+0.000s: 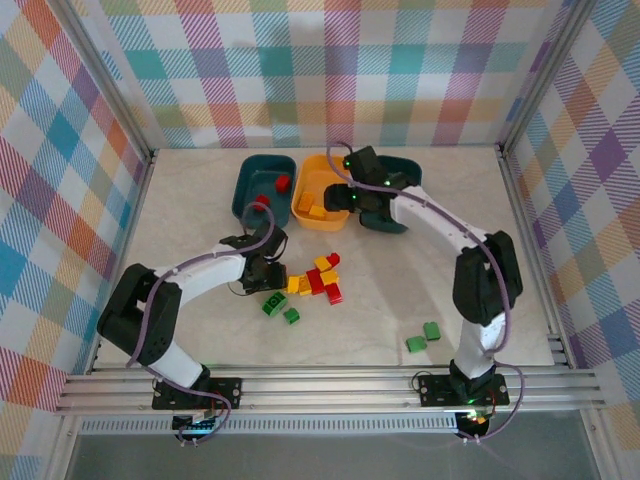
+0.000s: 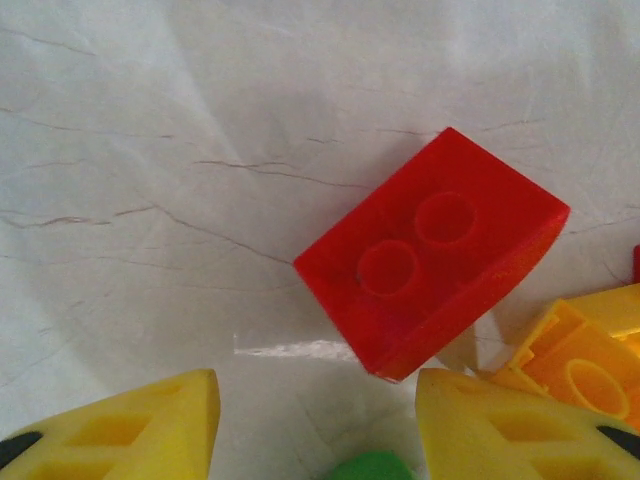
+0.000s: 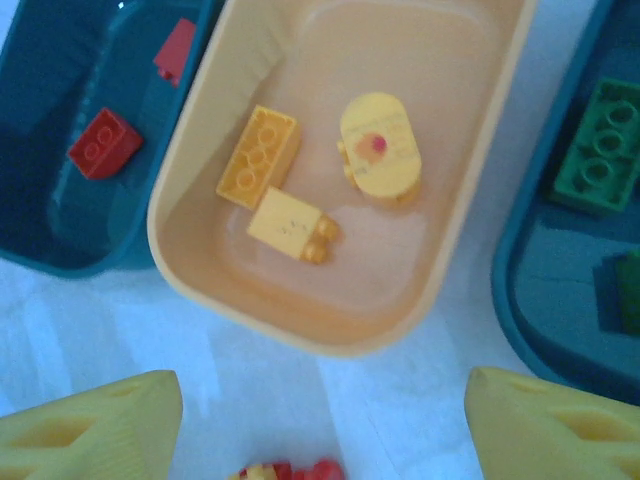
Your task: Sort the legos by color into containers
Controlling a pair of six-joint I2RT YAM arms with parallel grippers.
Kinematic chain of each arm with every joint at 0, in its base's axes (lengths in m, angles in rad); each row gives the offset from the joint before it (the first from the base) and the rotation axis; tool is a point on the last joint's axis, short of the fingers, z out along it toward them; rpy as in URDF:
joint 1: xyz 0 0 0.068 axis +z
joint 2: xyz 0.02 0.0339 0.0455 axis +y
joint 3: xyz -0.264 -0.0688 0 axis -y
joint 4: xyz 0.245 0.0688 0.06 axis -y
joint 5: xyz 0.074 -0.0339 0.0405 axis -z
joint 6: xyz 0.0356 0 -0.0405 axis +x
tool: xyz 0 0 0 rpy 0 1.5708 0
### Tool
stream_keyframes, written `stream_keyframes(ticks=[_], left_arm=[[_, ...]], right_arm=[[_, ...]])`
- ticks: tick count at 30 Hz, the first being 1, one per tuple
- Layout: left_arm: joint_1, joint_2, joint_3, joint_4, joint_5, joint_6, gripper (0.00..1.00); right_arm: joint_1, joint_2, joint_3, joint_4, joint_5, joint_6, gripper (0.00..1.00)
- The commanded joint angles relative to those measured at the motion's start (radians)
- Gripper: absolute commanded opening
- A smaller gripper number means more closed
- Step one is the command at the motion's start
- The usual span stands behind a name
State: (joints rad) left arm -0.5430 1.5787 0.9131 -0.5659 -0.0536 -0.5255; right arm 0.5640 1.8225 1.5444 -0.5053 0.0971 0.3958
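Now pinch the red lego (image 2: 430, 255), mid-frame on the surface (image 2: 150, 150), by its flat sides, likely light, hard and slippy, using the half-wide, empty left hand (image 2: 318, 420) below it, with the wide, empty right hand (image 3: 322, 400) by the yellow tub (image 3: 350, 345).

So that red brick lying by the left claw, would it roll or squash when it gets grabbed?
Probably neither. The red brick looks like hard plastic, blocky in shape, so it should stay stiff and not roll. It is likely light, and on the smooth table it might skid if the left claw nudges it off-centre.
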Motion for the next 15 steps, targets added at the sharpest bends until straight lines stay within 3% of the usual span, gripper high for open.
stream_keyframes(ticks=[1, 7, 15], left_arm=[[-0.016, 0.022, 0.033, 0.016, 0.003, 0.025, 0.56], [-0.022, 0.08, 0.09, 0.04, 0.012, 0.047, 0.58], [-0.021, 0.165, 0.212, -0.027, -0.074, 0.078, 0.56]], right_arm=[[-0.004, -0.066, -0.112, 0.038, 0.01, 0.026, 0.75], [-0.004, -0.146, -0.257, 0.048, 0.025, 0.047, 0.75], [-0.005, -0.219, -0.314, 0.04, 0.031, 0.057, 0.75]])
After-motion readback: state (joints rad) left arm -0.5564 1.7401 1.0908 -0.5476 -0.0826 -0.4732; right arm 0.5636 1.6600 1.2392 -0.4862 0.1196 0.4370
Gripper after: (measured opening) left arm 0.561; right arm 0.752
